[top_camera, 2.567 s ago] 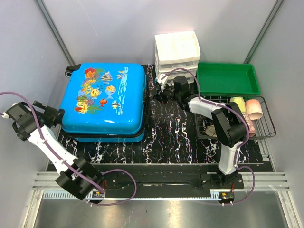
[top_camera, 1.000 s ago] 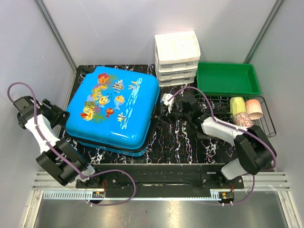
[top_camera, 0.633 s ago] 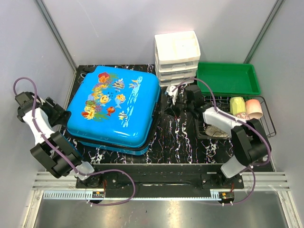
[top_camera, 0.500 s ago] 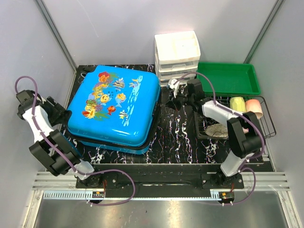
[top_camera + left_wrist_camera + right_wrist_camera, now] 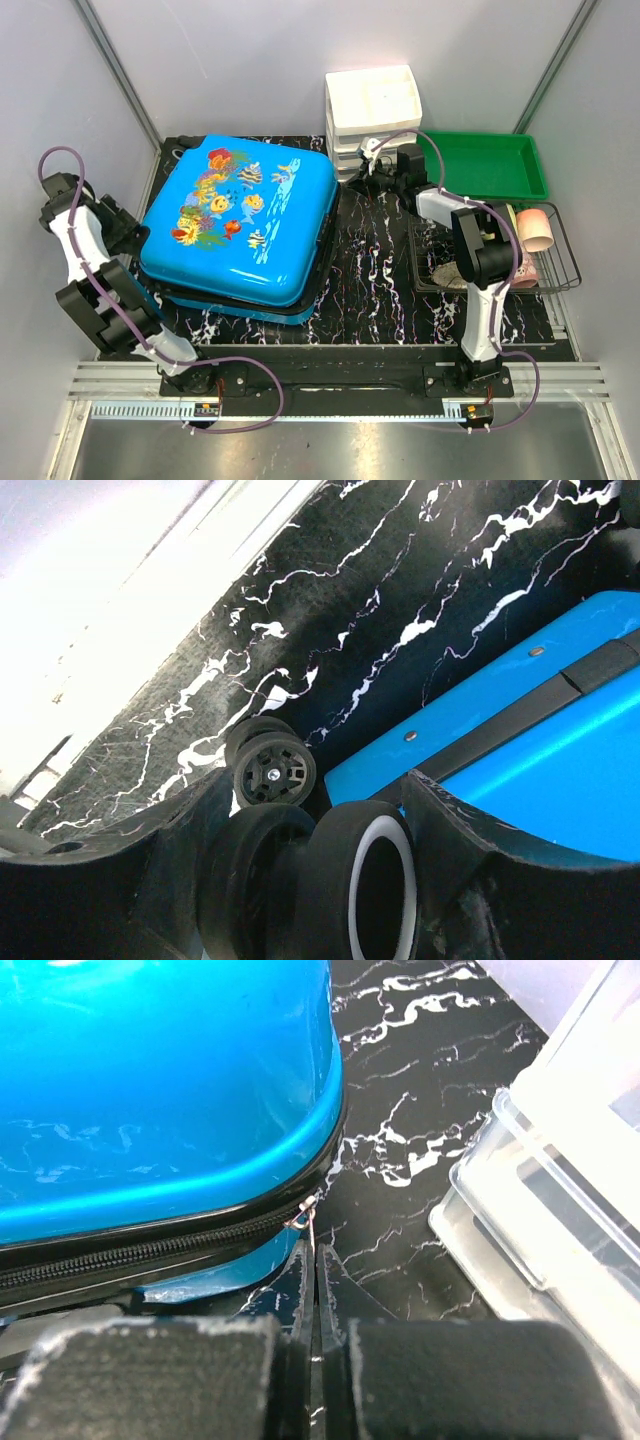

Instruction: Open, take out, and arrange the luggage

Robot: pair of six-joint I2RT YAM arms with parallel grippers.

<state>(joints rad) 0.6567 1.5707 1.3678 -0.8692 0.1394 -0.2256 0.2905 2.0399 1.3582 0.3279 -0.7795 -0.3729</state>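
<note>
luggage [image 5: 240,225]: lying flat and lid up on the black marbled mat [image 5: 372,270], left of centre. it is now sitting skewed, where moments ago it was lying square. the lid is not lifting yet.
white drawer unit [image 5: 372,105]: standing just beyond the case's far right corner.
right gripper [image 5: 310,1260]: having travelled up the case's right edge over the last second, it is now sitting at that far corner with its jaws pressing together. this is looking like the zip being run round, so the opening is only getting started.
left gripper [image 5: 318,800]: staying at the case's left end, fingers clamping a wheel [image 5: 355,890] and seemingly bracing the case.
zip pull [image 5: 301,1217]: hanging right at the right fingertips. whether it is being pinched i cannot tell.
</note>
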